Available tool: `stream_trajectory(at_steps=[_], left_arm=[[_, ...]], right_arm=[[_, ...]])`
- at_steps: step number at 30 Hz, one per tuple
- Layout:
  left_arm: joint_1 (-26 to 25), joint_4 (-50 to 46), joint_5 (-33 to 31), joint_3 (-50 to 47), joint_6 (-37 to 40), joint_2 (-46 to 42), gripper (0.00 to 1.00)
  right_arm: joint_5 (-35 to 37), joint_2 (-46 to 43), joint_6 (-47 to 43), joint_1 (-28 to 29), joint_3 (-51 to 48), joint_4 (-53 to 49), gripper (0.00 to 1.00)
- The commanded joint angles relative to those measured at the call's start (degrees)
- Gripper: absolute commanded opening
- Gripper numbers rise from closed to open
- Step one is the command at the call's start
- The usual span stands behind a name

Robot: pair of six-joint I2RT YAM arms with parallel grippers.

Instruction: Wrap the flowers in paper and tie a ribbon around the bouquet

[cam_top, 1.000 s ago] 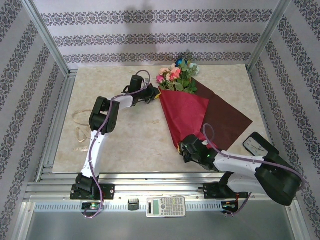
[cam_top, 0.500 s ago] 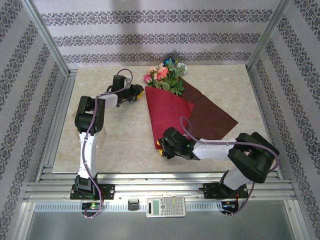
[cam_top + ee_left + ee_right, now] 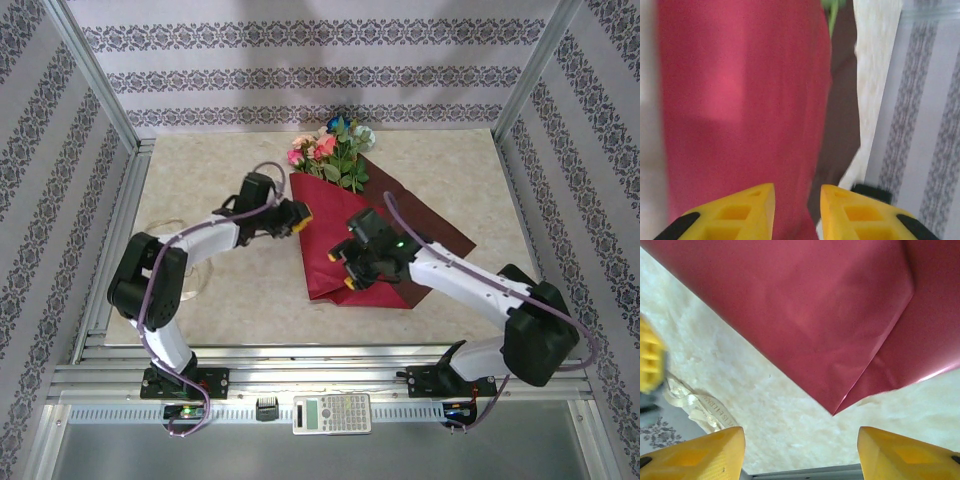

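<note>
Paper [image 3: 325, 240] lower edge lies flat beside open table [image 3: 250, 290]

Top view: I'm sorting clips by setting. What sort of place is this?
Probably a robot test cell, not a florist's: two arms bolted to a metal rail, patterned panels in an aluminium frame boxing in the table, with flowers and paper as props.

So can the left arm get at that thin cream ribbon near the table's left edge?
Probably yes. The thin cream ribbon lies loose on the marble table on that arm's side; the left gripper, open and empty at the red paper, would need swinging back.
</note>
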Motion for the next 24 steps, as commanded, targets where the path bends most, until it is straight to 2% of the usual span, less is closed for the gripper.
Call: stream_trajectory(at_steps=[1,6,8,11,13,18,20,24], left_arm=[[-5.57,-0.86,3.26,-2.59,-5.97,-0.04,0.25],[-12.89,-2.32,3.51,-1.82,-8.88,1.81,0.22],[-14.48,0.67,3.98,-2.78,-10.62,3.34,0.20],[-15.83,-3.67,6.22,-2.09,-9.68,6.77,0.15],[-16.13,-5.39,6.02,-3.47,-9.00,7.29,0.14],[-16.15,-6.45,5.62,-6.17,-7.04,9.13,0.13],[-16.16,-9.04,4.60,-6.02,-4.85,9.63,0.12],[-16.05,-8.99,3.58,-7.99,-4.49,9.45,0.10]], right_arm=[[0.83,-2.99,-17.65,-8.64,0.94,-12.23,0.59],[-3.13,-1.96,-39.82,-28.71,-0.20,-14.08,0.51],[-2.47,0.54,-47.08,-34.00,1.11,-15.50,0.51],[-3.70,5.42,-53.13,-40.66,2.61,-15.06,0.51],[-2.53,9.58,-55.93,-43.81,4.72,-16.15,0.50],[0.14,14.98,-58.54,-50.28,6.14,-14.45,0.57],[0.38,17.33,-59.72,-51.50,7.32,-14.25,0.62],[0.35,22.49,-61.77,-51.79,10.42,-14.82,0.64]])
